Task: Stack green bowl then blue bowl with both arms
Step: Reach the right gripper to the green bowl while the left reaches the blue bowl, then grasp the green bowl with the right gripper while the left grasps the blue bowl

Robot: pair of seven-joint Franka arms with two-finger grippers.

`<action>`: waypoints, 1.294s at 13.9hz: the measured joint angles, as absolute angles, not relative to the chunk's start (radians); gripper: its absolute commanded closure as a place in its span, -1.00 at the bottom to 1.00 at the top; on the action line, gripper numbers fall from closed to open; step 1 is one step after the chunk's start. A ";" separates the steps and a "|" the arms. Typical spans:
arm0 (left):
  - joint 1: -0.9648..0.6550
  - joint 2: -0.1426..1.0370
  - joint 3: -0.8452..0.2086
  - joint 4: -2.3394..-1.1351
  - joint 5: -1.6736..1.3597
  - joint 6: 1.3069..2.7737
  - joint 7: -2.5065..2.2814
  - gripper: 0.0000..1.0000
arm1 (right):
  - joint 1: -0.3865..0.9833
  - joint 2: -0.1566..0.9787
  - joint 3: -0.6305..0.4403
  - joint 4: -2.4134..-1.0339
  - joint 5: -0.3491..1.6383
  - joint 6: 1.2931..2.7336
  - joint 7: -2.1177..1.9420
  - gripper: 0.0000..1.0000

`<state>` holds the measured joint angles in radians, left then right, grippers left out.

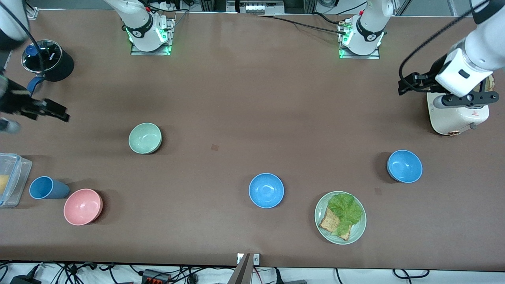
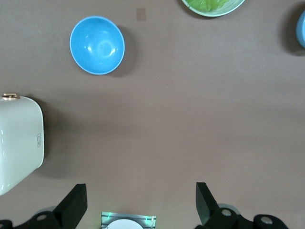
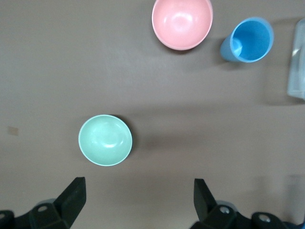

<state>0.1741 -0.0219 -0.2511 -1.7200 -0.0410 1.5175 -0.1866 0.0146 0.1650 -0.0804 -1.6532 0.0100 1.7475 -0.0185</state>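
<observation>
The left gripper (image 2: 140, 205) is hanging high over the left arm's end of the bench (image 1: 244, 98), with its jaws spread wide and holding nothing. It is hovering just beside a cream toaster (image 1: 457, 116), which is standing apart from the jaws. One blue bowl (image 2: 97, 45) is sitting upright on the bench well ahead of the open jaws, nearer the front camera than the toaster. A second blue bowl (image 1: 266, 190) is resting farther toward the middle of the bench, with a pale green plate (image 1: 357, 232) of lettuce and toast lying between the two and nearer the camera.

The right gripper (image 3: 138, 202) is hanging over the right arm's end of the bench, jaws also parted wide and empty. The green bowl (image 3: 105, 140) is sitting upright just ahead of these jaws, closer to one finger than the other and touching neither. Well past it, a pink bowl (image 3: 182, 23) and a blue cup (image 3: 249, 40) are lying side by side, with a clear container (image 1: 12, 177) just beside the cup. A black pot (image 1: 49, 60) is standing near the right arm's wrist.
</observation>
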 measured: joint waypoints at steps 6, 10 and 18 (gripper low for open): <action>0.371 0.168 -0.244 -1.709 -0.008 1.555 -0.122 -1.00 | 0.110 0.451 -0.079 -1.661 0.010 1.860 0.045 -1.00; 0.394 0.330 -0.250 -1.696 0.083 1.704 -0.006 -1.00 | 0.120 0.540 -0.082 -1.694 0.010 1.901 0.059 -1.00; 0.453 0.524 -0.246 -1.730 0.102 2.131 0.210 -1.00 | 0.120 0.546 -0.083 -1.846 0.010 1.982 0.059 0.90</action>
